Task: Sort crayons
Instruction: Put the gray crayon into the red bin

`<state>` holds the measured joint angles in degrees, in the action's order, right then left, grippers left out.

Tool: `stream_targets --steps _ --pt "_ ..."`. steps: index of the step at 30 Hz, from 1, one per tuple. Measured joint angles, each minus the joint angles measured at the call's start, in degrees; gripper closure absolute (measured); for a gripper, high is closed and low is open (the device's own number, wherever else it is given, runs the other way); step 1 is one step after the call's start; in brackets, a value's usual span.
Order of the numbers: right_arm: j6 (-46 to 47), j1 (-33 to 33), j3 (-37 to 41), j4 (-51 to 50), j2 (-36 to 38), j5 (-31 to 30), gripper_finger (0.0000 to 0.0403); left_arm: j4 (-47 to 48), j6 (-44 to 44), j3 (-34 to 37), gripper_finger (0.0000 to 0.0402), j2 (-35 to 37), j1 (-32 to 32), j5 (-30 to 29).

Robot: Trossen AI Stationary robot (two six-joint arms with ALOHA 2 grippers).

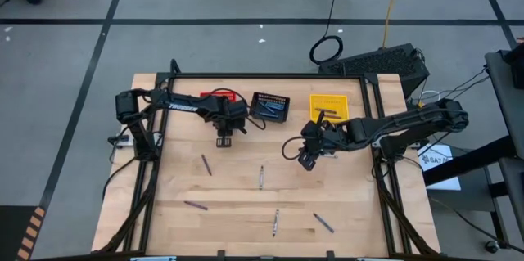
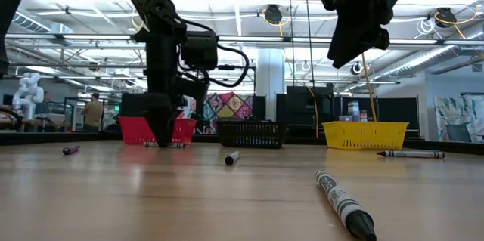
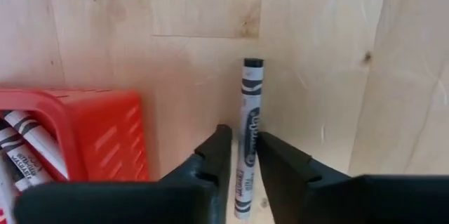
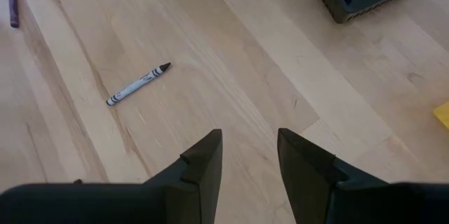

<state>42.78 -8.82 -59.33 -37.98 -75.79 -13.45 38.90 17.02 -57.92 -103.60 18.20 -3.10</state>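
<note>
- Left gripper (image 3: 242, 164) down at the wooden table (image 1: 246, 212), just in front of the red mesh basket (image 1: 214, 97); fingers narrow, one each side of a grey paper-wrapped crayon (image 3: 248, 133) lying flat. Cannot tell whether the pads press it.
- Red basket wall (image 3: 105, 136) stands just beside the left finger; wrapped crayons lie inside it.
- Right gripper (image 4: 249, 164) hangs above the table between the black and yellow baskets, fingers apart, holding nothing.
- Black mesh basket (image 1: 269, 105) holds blue crayons; yellow mesh basket (image 1: 329, 107) holds a dark stick or two.
- Loose crayons on open wood: a purple one (image 1: 206, 164) left of centre, a grey one (image 1: 261, 177) at centre, another purple (image 1: 195, 205) lower left, a grey one (image 1: 276, 222) and a bluish-grey one (image 1: 323, 222) near the front edge.
- Middle and front of the table lie open, crayons well apart from each other.
- Black frame rails run along the back and both sides of the table.
</note>
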Motion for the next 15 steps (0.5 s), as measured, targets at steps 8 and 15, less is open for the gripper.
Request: stream_targets --steps 8,15 --pt "0.0 -0.31 0.0 0.0 0.0 0.0 0.0277 1.95 0.02 0.08 0.0393 -0.06 -1.53 1.46" --pt "0.0 -0.31 0.0 0.0 0.0 0.0 0.0277 3.07 0.0 0.02 0.0398 1.08 -3.33 -0.69"
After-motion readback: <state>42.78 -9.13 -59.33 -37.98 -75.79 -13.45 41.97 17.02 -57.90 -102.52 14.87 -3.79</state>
